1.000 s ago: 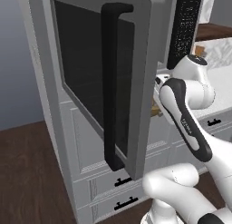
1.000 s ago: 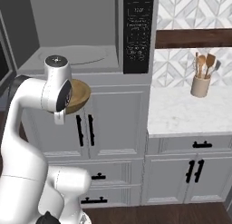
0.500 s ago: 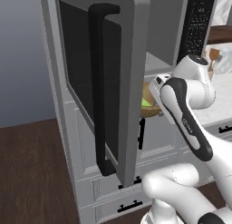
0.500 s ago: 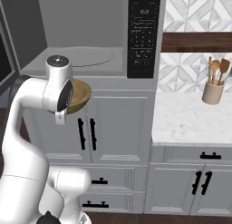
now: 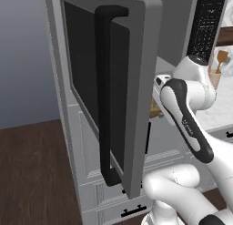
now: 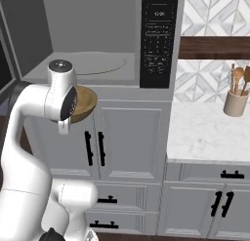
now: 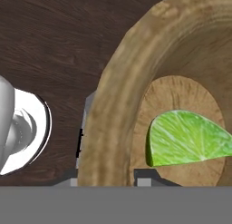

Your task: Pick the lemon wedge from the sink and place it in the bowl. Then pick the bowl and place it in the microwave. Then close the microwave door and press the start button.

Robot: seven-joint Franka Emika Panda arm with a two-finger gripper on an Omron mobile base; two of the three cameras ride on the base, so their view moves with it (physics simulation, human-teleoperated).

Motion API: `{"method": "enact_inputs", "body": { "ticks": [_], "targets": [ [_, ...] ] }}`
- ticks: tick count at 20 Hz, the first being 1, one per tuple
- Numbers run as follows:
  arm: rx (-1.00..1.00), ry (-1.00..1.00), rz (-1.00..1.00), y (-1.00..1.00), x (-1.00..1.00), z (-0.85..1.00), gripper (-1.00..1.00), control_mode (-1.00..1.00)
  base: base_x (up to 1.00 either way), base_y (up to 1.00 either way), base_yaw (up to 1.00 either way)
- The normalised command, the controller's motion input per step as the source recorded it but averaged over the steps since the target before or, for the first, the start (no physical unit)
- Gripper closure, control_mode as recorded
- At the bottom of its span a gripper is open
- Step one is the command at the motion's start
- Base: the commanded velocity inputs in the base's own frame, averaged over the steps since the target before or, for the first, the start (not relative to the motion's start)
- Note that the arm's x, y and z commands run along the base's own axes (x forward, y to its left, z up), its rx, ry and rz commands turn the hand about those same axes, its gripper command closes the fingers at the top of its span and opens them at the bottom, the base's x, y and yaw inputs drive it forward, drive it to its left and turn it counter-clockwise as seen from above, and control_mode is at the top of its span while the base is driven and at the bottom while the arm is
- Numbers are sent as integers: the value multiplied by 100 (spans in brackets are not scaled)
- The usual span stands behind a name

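Wooden rim material sits across the tool [image 7: 108, 184] in the hand view: the jaws stand partly closed on the wall of the bowl [image 7: 136, 82], and the bowl hangs from that single rim grip. The lemon wedge [image 7: 188, 139] lies on the bowl's tan floor, loose and unrestrained. In the right base view the bowl [image 6: 84, 104] is held at the wrist just in front of and slightly below the open cavity of the microwave [image 6: 93, 64], above the grey cabinet doors [image 6: 122, 137]. The microwave door [image 5: 118, 96] stands swung out to the left, with its long black handle [image 5: 105, 101] close beside the arm in the left base view. Risks from this position: a rim grip on a wide shallow bowl offers little resistance to rotation, so any quick wrist motion may tip the bowl and spill the wedge. The bowl appears lower than the cavity floor, so a straight advance would likely strike the front ledge. A wide elbow swing may also knock the open door. The utensil holder [image 6: 236, 102] on the worktop [image 6: 205, 132] is well apart and poses no hazard.
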Motion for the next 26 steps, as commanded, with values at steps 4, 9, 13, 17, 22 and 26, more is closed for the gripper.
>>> {"method": "enact_inputs", "body": {
  "ticks": [4,9,13,17,22,26],
  "targets": [
    [0,0,0,0,0,0,100,100,17,0,0],
    [0,0,0,0,0,0,100,100,10,0,0],
    [0,0,0,0,0,0,100,100,16,-1,1],
    [0,0,0,0,0,0,100,100,10,0,1],
    [0,0,0,0,0,0,100,100,15,0,2],
    [0,0,0,0,0,0,100,100,10,0,4]
  ]
}}
